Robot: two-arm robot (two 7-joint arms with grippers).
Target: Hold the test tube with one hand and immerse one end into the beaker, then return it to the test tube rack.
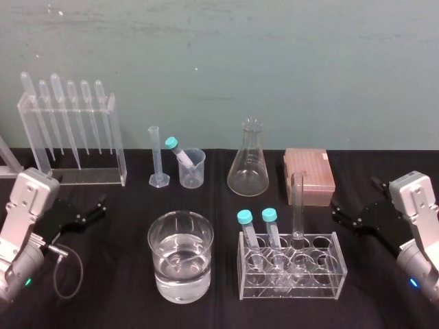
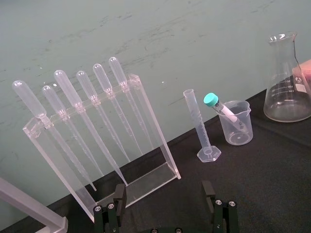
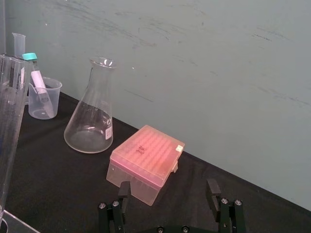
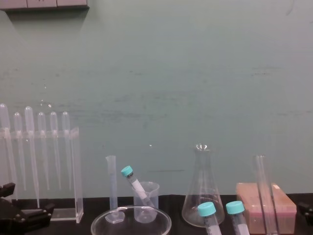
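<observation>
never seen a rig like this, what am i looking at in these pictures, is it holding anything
It is a two-armed robot at a black table. One picture looks down from its head, one across from its chest, and two come from its wrists. The left hand and right hand, at either side, are open and hold nothing. On the table stand a beaker of clear liquid, a clear test tube rack with the long test tube and two teal-capped tubes, a conical flask, a pink box and a pipette stand.
</observation>
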